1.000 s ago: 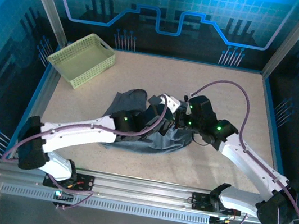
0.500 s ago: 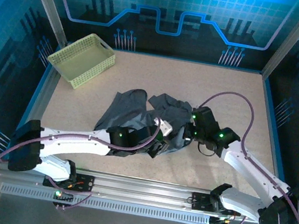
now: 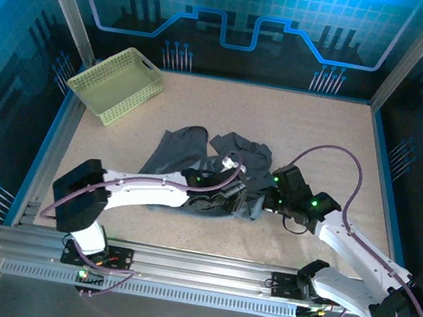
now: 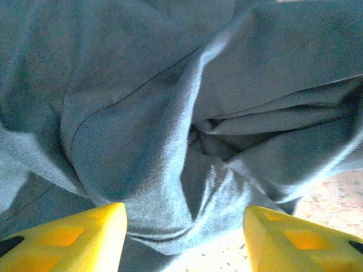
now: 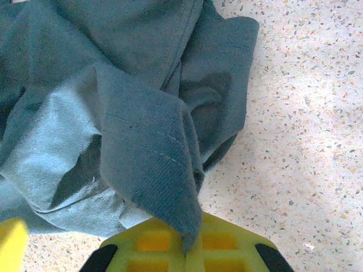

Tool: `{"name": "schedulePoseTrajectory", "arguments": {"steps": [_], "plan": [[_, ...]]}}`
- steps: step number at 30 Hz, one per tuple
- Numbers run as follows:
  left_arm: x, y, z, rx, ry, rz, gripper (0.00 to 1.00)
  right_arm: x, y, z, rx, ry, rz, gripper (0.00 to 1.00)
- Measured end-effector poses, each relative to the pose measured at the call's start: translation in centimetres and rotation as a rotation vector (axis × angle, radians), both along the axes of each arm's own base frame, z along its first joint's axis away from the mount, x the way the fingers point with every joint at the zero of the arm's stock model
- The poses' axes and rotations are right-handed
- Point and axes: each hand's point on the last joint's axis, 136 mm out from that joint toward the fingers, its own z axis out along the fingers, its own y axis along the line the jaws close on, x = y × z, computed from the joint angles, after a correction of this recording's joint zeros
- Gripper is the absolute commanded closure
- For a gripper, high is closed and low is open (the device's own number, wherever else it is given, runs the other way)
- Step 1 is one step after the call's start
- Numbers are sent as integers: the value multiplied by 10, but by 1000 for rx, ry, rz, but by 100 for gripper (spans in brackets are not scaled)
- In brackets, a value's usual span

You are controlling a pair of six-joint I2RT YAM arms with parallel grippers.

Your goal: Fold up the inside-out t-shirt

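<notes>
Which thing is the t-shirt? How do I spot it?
Look at the speckled beige table. In its middle lies the t-shirt, a crumpled dark grey heap. Unlike the stiff, pale yellow-green basket at the far left, it is soft and wrinkly.

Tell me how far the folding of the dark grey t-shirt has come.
Done: nothing yet; the dark slate-grey fabric t-shirt lies crumpled mid-table. In hand: the right end effector pinches a stitched hem; the left end effector is open over bunched cloth. Remaining: flattening and every fold.
</notes>
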Motion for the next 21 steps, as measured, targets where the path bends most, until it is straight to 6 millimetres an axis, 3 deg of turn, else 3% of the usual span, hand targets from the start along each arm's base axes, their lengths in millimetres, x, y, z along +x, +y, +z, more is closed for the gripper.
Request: {"name": "schedulePoseTrajectory", "arguments": {"steps": [3,8,13,18,21], "plan": [[4,-1,-15,73,32,18,43,1,0,-1,-1,1,0,99],[6,2,-34,143,65,52,65,2,1,-4,-9,9,-2,98],[-4,22,-47,159,76,76,87,2,0,-15,-36,44,-7,97],[-31,70,-52,135,71,99,91,3,2,-19,-32,51,0,96],[-42,88,-43,49,36,114,77,3,8,-19,-30,43,19,95]]}}
